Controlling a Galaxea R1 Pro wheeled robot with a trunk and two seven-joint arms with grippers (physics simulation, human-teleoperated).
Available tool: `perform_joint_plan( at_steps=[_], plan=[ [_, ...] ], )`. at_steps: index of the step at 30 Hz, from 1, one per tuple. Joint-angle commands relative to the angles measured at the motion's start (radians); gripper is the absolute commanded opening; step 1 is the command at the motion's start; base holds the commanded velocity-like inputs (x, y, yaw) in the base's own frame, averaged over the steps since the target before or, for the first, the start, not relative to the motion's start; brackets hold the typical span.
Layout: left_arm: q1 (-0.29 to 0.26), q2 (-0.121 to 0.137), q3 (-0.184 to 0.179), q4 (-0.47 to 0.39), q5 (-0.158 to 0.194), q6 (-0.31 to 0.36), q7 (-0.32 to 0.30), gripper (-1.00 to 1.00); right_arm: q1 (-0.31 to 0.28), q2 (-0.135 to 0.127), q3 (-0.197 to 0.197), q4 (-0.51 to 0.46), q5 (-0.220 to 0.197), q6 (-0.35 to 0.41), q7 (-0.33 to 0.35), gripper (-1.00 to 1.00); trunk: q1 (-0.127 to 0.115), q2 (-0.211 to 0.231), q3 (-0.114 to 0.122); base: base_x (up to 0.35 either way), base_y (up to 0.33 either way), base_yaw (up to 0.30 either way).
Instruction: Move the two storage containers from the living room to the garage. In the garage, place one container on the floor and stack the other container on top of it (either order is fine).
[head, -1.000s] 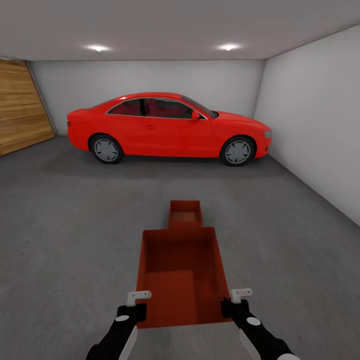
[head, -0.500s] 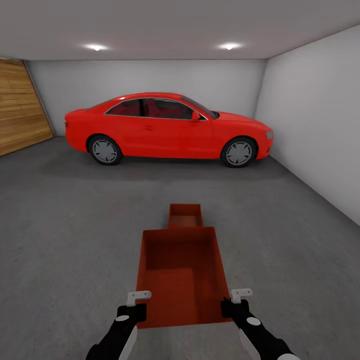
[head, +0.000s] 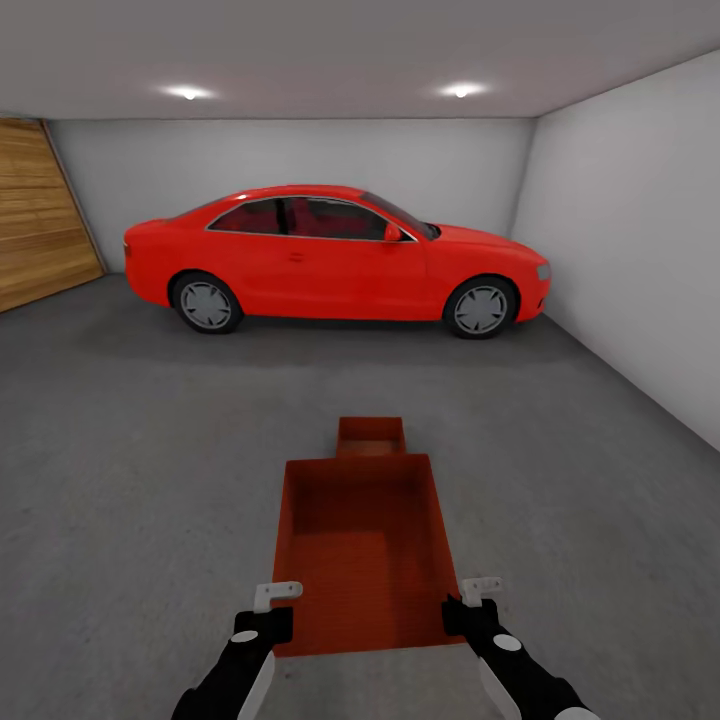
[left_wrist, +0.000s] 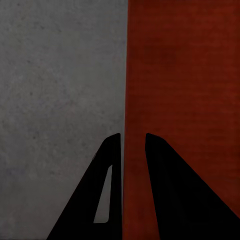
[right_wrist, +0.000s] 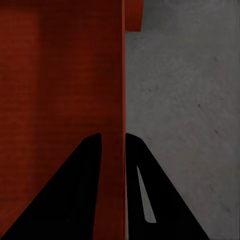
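Observation:
I hold one rust-red storage container (head: 360, 550) out in front of me above the dark grey garage floor (head: 130, 470). My left gripper (head: 270, 612) is shut on its left wall (left_wrist: 131, 100), and my right gripper (head: 470, 605) is shut on its right wall (right_wrist: 122, 75). The second storage container (head: 371, 436) rests on the floor just beyond the held one, its near part hidden behind the held bin's far wall; a corner of that second container (right_wrist: 134, 15) shows in the right wrist view.
A red coupe car (head: 335, 258) is parked across the back of the garage. A white wall (head: 640, 230) runs along the right and a wood-plank door (head: 40, 225) stands at the left. Open concrete lies on both sides of the containers.
The view has crept forward: the container on the floor sits lower in the picture and more of it is covered by the held bin. Both grippers keep their hold.

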Motion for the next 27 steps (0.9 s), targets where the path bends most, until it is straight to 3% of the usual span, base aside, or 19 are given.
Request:
perform_joint_plan(
  at_steps=[1,27],
  plan=[
    [-0.001,-0.001,0.009,-0.006,-0.014,0.007,0.002,-1.0,-0.001,-0.004,0.018,0.002,-0.015,-0.004,0.003,-1.0,0.001,-0.002,-0.002,0.329,0.0,0.0],
    [-0.001,-0.001,0.01,-0.006,-0.014,0.005,0.002,-1.0,0.0,-0.004,0.017,0.002,-0.015,-0.004,0.003,-1.0,0.001,-0.002,-0.002,0.329,0.0,0.0]
  ],
)
